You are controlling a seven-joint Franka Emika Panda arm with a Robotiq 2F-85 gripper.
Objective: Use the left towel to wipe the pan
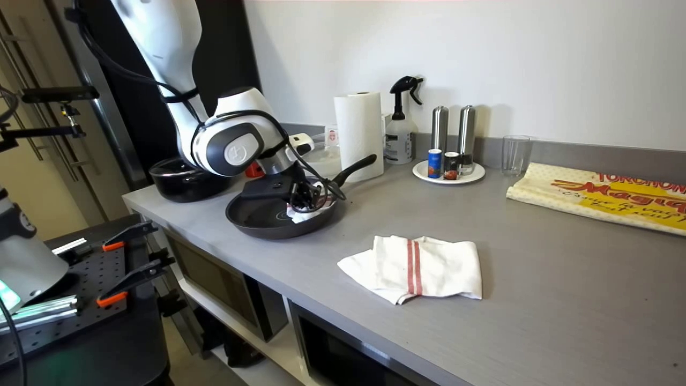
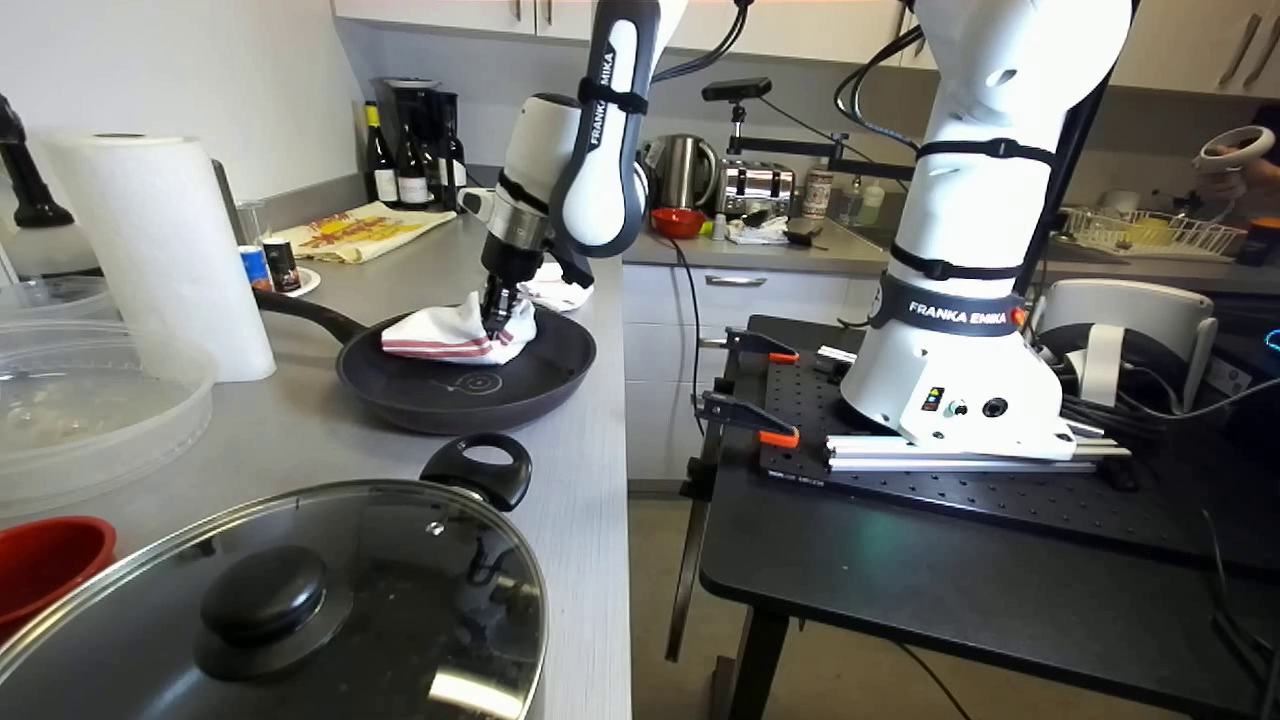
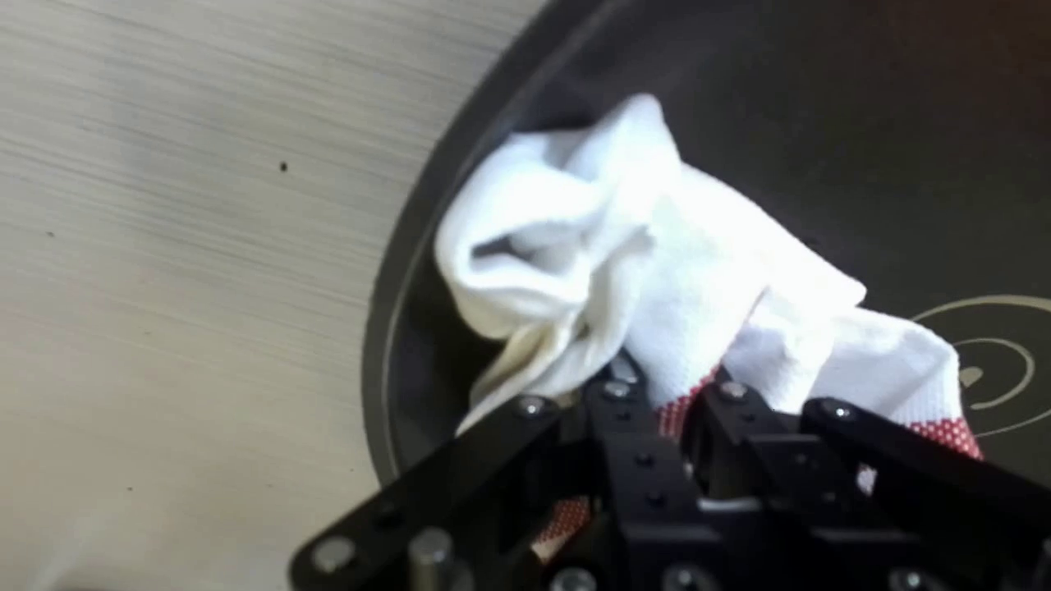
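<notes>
Tool (image 3: pixel 675 392) pinches red-striped towel (image 2: pixel 440 330) inside pan (image 2: pixel 510 385); exact hold hard to judge among folds. Paper roll (image 1: pixel 358 128) stands near pan's handle (image 1: pixel 356 167), lidded pot (image 1: pixel 182 185) near pan. Second towel (image 1: pixel 444 265) lies folded on bench (image 1: pixel 536 300), apart from pan.

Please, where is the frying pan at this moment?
In an exterior view, the frying pan sits left of centre on the grey counter, between the black pot and the folded towel.

White rounded arm (image 1: pixel 183 120), black cables (image 1: pixel 115 68), FRANKA EMIKA lettering (image 2: pixel 960 313); black gripper (image 3: pixel 676 387), silvery screws (image 3: pixel 334 555)
</notes>
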